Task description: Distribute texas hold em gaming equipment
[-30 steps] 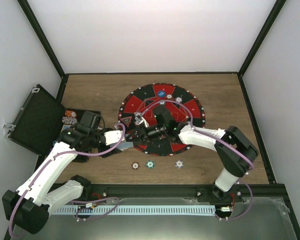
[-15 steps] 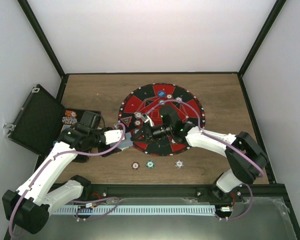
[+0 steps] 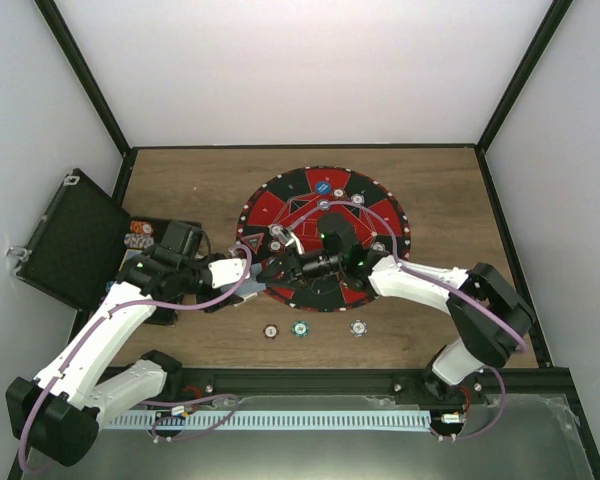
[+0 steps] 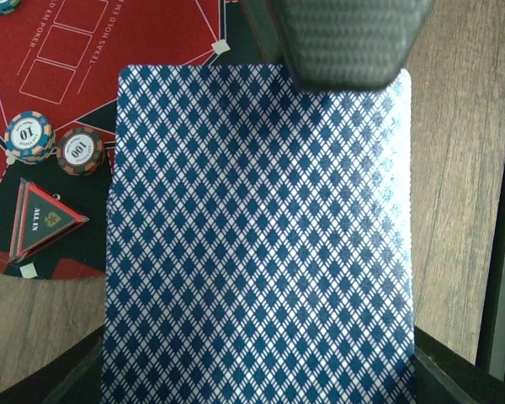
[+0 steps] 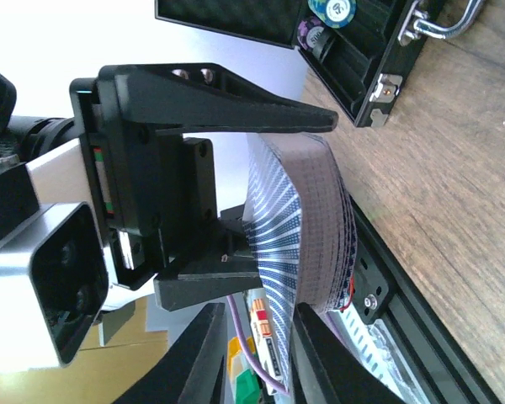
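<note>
The fingers [image 5: 198, 362] of the right gripper [image 5: 261, 318] stand a little apart, and the edge of the stack of cards [image 4: 261, 236] sits in the gap. I cannot tell if they pinch a card yet. The left gripper [image 3: 238, 272] is squeezed onto the stack, one finger at each side edge, so the cards bend a bit. I think it holds them out like a tray so the other arm can take the top card to deal.

The left wrist view shows the blue diamond backs, with one right finger [image 4: 345, 42] over the top card at 12 o'clock and two chips [image 4: 28, 135] on the round mat [image 4: 67, 50] at 9 o'clock. The right wrist view shows the stack from the side, thick and curved. Only the top view shows the grippers meeting at the mat's 8 o'clock edge, three more chips [image 3: 300, 327] at its 6 o'clock, and the black case [image 3: 70, 240] at 9 o'clock
</note>
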`<control>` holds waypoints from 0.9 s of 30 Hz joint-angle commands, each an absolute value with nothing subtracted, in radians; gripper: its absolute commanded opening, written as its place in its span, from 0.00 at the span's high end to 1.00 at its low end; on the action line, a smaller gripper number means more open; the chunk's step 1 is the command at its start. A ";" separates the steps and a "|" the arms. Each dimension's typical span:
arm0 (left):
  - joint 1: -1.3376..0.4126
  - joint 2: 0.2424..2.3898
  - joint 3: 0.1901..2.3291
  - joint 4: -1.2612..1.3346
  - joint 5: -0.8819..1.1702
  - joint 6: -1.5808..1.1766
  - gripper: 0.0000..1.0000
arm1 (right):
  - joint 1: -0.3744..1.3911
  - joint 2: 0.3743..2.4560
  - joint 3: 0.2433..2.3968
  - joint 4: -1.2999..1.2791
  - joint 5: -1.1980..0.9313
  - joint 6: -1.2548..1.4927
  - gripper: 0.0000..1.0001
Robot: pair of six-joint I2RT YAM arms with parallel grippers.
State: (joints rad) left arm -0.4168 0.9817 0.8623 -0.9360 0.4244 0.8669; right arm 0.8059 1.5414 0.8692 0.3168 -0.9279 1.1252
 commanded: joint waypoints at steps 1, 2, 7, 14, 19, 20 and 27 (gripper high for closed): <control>-0.411 0.983 0.857 -0.920 0.431 0.864 0.96 | 0.823 1.567 0.879 0.381 -0.950 1.153 0.80; -0.411 0.983 0.858 -0.919 0.430 0.865 0.96 | 0.824 1.568 0.880 0.385 -0.951 1.157 0.82; -0.411 0.984 0.857 -0.919 0.430 0.862 0.96 | 0.823 1.570 0.884 0.377 -0.946 1.155 0.96; -0.403 0.979 0.853 -0.927 0.420 0.867 0.96 | 0.744 1.525 0.878 0.309 -0.964 1.117 0.99; -0.372 0.985 0.854 -0.938 0.417 0.882 0.96 | 0.633 1.483 0.887 0.205 -1.005 1.042 0.99; -0.365 0.987 0.855 -0.941 0.420 0.885 0.96 | 0.609 1.477 0.890 0.184 -1.014 1.022 0.99; -0.301 0.975 0.850 -0.978 0.431 0.908 0.96 | 0.468 1.543 0.987 0.031 -1.040 0.884 0.99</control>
